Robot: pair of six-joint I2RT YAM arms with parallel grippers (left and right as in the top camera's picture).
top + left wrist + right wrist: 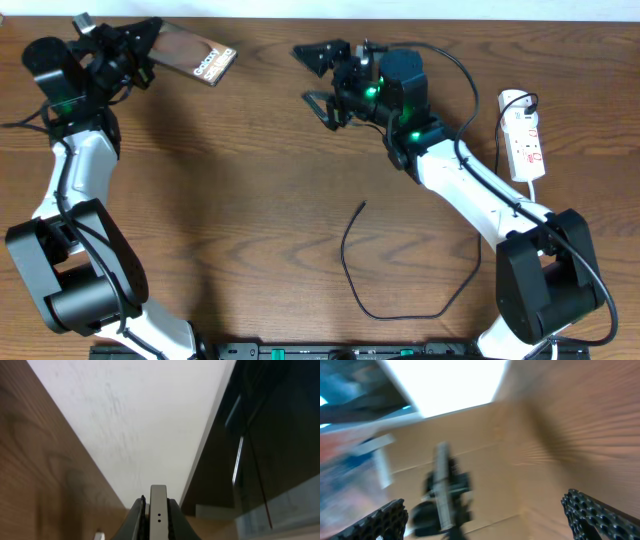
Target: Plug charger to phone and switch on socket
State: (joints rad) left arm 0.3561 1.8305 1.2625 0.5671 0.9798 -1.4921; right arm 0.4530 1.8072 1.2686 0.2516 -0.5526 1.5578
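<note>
Closest to the lens, in the left wrist view, finds the left fingers (135,522) pressed onto the thin edge of the phone (158,512), pinching the slab seen end-on. Confirms from overhead the phone jutting out from those fingers toward the right fingers (322,52), lettered face up. Sees no contact between its far corner and the table (250,200).

Records the right fingers spread to the full, holding nothing. Discounts the right wrist view as heavily blurred; reads nothing from it beyond the gaping fingers.

Finds the charger (344,262) lying loose in a curl on the table, well apart from both sets of fingers, on the arm-base side of the right fingers. Notes its plug tip (363,204) free, touched by nothing, well apart from the phone.

Locates the socket (525,140) well off to the outer side of the right fingers, untouched. Cannot read the switch position; too small.

Judges the phone secured and nothing else done. Judges outstanding: pick up the plug tip with the right fingers, carry it to the phone's port, seat it, then press the socket switch. Rates the task as barely begun. Flags the port end of the phone as unidentifiable from these views, and the thin, limp cable as likely to swing once lifted.
</note>
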